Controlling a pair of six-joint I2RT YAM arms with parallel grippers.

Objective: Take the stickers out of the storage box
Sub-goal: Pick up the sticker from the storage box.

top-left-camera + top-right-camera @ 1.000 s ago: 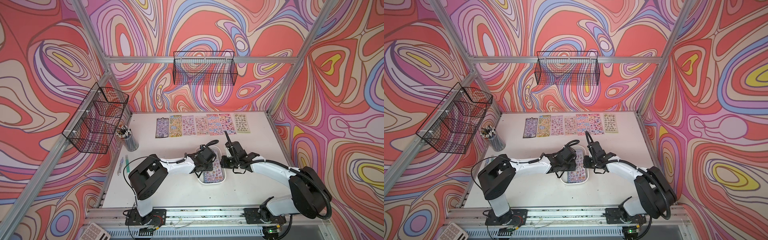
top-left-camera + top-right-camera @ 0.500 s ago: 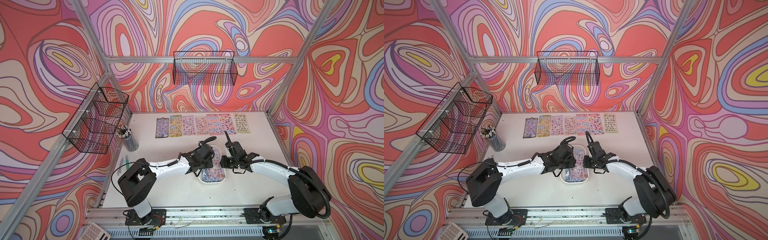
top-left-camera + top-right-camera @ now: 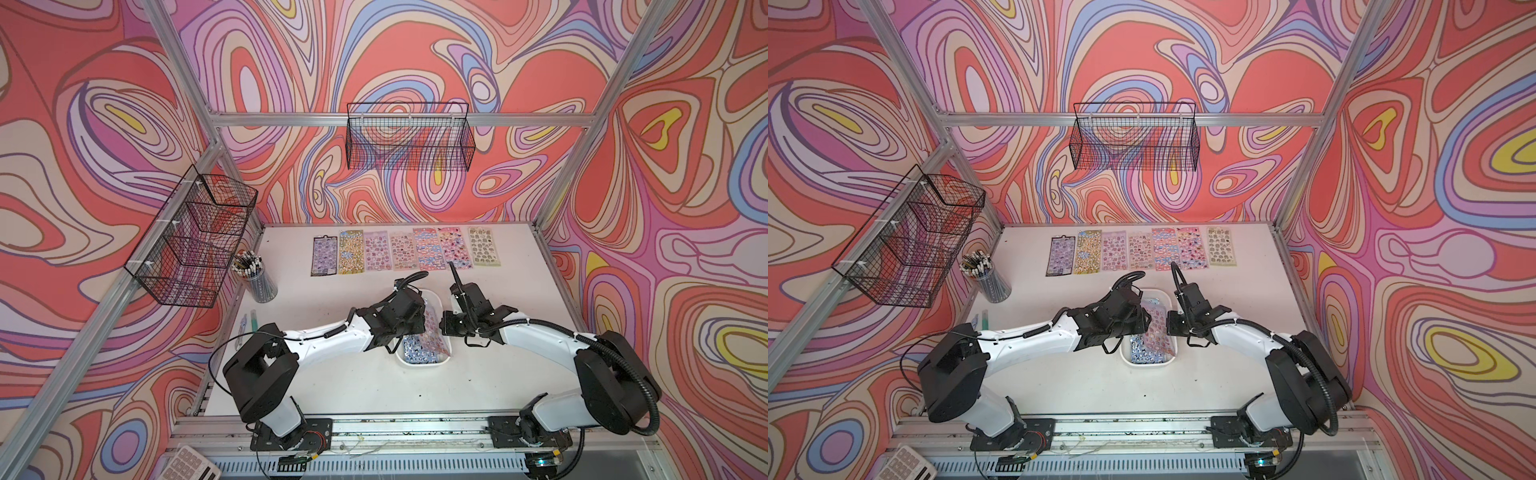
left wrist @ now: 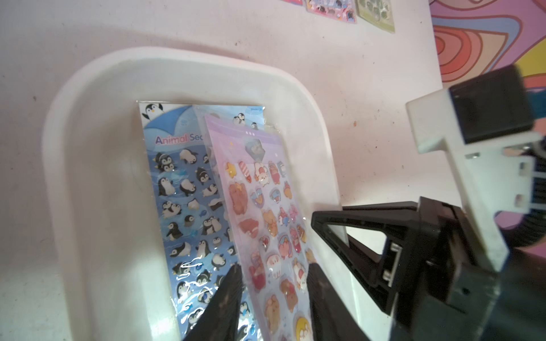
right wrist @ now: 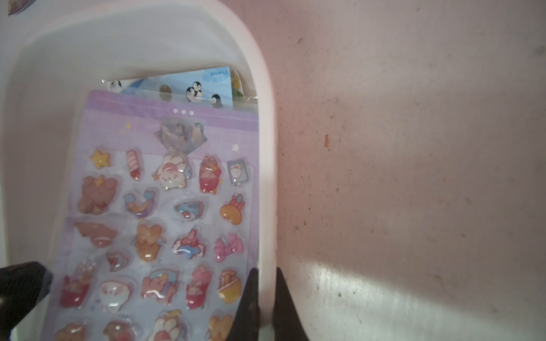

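The left arm [image 3: 316,345] has swung its big black elbow out to its own side since a second ago. The right arm [image 3: 540,336] has stayed put. We count seven sticker sheets [image 3: 403,251] in a row at the back of the table [image 3: 374,386]. We see two more in the white box [image 4: 177,59], a lilac sheet [image 4: 266,206] tipped up over a blue penguin sheet [image 4: 183,212]. The left gripper [image 4: 273,274] has a finger on each side of the lilac sheet, and we cannot tell if it squeezes. The right gripper [image 5: 264,274] pinches the box's side wall.
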